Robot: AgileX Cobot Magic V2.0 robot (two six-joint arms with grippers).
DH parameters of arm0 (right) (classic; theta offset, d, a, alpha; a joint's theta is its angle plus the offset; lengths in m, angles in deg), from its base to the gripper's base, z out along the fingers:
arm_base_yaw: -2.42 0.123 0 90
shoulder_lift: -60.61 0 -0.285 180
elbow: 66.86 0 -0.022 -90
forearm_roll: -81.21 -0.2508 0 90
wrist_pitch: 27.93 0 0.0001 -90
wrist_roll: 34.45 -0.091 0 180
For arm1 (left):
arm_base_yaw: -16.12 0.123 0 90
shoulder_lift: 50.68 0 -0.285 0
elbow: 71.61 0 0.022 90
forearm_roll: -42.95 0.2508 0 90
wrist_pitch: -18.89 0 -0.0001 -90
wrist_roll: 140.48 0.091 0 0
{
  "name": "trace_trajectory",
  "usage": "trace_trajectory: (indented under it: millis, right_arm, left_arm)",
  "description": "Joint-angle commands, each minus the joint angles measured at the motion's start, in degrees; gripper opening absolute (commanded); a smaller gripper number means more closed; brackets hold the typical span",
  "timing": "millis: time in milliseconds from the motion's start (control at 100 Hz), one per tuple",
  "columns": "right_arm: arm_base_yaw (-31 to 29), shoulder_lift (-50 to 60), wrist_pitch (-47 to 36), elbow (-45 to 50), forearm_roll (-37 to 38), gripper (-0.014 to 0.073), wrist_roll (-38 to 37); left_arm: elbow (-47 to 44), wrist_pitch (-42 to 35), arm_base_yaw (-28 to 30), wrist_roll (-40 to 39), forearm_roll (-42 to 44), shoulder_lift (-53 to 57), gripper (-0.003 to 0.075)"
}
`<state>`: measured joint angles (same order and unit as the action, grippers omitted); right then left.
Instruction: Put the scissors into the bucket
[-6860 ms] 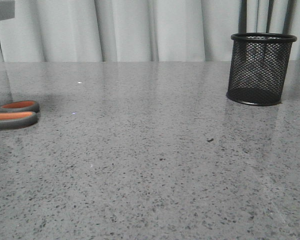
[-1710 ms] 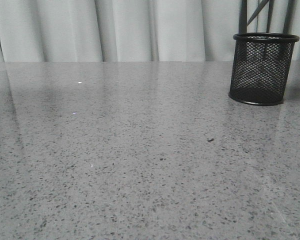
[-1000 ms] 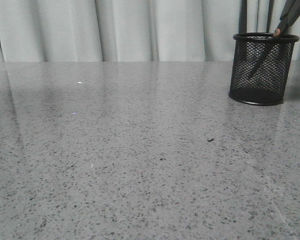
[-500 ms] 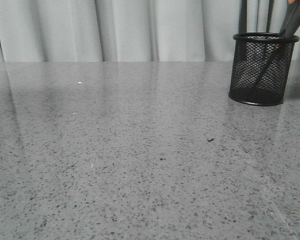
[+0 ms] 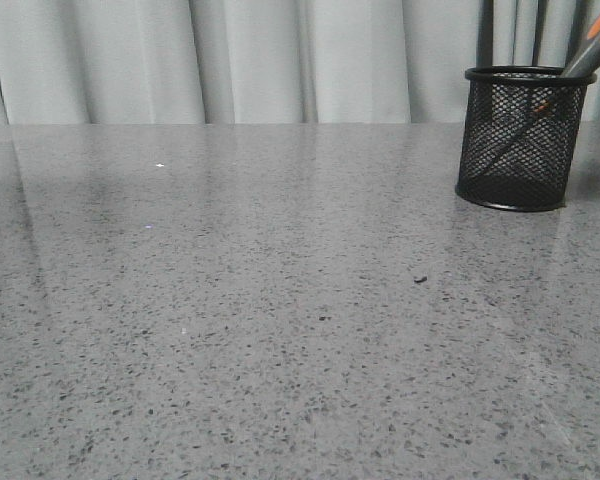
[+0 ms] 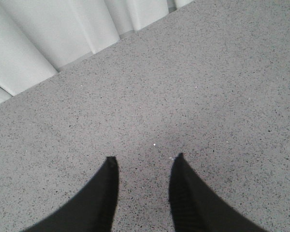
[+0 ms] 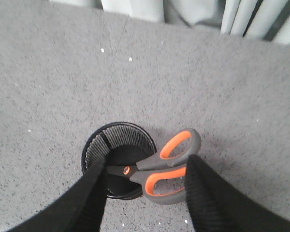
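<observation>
The black mesh bucket (image 5: pixel 525 140) stands at the far right of the table. The scissors (image 5: pixel 597 48) stand slanted inside it, blades down against the mesh, grey-and-orange handles sticking out over the right rim. In the right wrist view the scissors (image 7: pixel 166 169) lean on the rim of the bucket (image 7: pixel 94 145). My right gripper (image 7: pixel 146 159) hovers above them, jaws partly open, one finger either side of the scissors. My left gripper (image 6: pixel 145 157) is open and empty over bare table. Neither gripper shows in the front view.
The grey speckled table (image 5: pixel 280 300) runs to a pale curtain (image 5: pixel 260 60) along its far edge. A small dark speck (image 5: pixel 420 279) lies on the table in front of the bucket.
The scissors, once flat at the table's left edge, came down from the upper right into the bucket and have sunk lower. The bucket has barely moved.
</observation>
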<state>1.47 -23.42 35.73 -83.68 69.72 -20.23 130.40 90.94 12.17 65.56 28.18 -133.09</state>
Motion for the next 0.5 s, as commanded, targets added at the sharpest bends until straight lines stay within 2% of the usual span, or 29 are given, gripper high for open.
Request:
trace_trajectory:
  millis: [0, 90, 140, 260, 390, 490]
  right_arm:
    - [-0.4, 3.3, -3.7, -1.8, -1.1, 0.0321, 0.0]
    - [-0.4, 4.6, -4.0, -1.5, -3.6, 0.0243, 0.0]
    - [-0.4, 5.6, -5.1, -0.6, -5.9, 0.0146, 0.0]
    - [-0.4, 8.9, -10.8, 4.1, -9.9, -0.0077, 0.0]
    - [-0.4, 14.2, -20.6, 13.8, -12.2, -0.0067, 0.0]
    - [-0.4, 19.6, -30.0, 23.9, -12.5, -0.0069, 0.0]
  left_arm:
    - [1.7, -3.0, 0.2, 0.0, -1.2, 1.5, 0.0106]
    - [1.7, -3.0, 0.2, 0.0, -1.2, 1.6, 0.0021]
    - [1.7, -3.0, 0.2, 0.0, -1.2, 1.7, -0.0022]
    - [1.1, -4.6, 0.2, 0.1, -1.6, 2.9, -0.0021]
    - [-4.2, -12.6, 0.2, 0.1, -1.6, 7.4, -0.0021]
    - [-13.6, -22.7, 0.2, 0.1, -1.9, 13.6, -0.0021]
